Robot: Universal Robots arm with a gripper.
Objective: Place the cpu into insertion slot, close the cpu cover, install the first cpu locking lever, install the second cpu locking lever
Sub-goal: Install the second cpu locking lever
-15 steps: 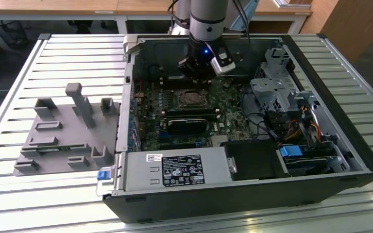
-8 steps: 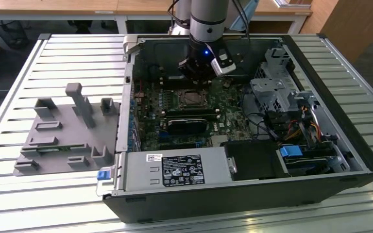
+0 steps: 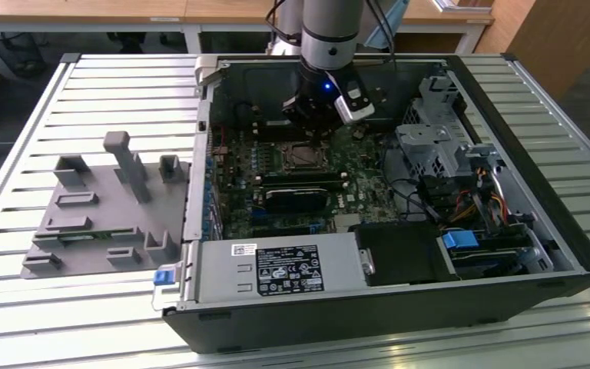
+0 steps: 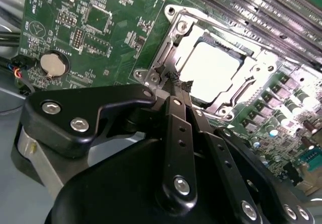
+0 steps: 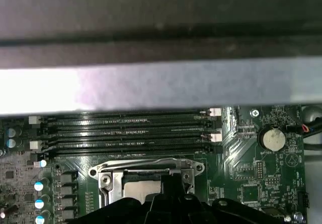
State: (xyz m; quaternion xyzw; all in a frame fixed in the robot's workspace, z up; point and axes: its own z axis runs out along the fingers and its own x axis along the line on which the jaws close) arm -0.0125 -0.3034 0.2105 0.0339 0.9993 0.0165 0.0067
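- exterior view: the arm is reaching down into the open computer case (image 3: 541, 231), and the gripper (image 3: 310, 123) is hanging low over the green motherboard (image 3: 274, 181), just beside the socket (image 3: 300, 156). the grey parts tray (image 3: 101, 207) is sitting well apart on the slatted table (image 3: 28, 307), at the exterior view's left.
- second wrist view: the gripper (image 4: 180, 84) is showing its jaws pressed together, the fingertips (image 4: 177, 81) touching the edge of the metal cover (image 4: 173, 38). the chip (image 4: 214, 70) is lying flat inside the socket frame, its bright top showing through the cover's window, so the cover is judged to be already down. a coin battery (image 4: 53, 64) is sitting well apart on the board.
- first wrist view: the cover (image 5: 148, 166) is sitting just beside the memory slots (image 5: 126, 131), with the gripper (image 5: 168, 183) overlapping its near edge.
- judgement: whether either lever is latched cannot be told. to do this step well, the tips should be bearing on the frame or lever only, pressing steadily, and keeping off the chip face.
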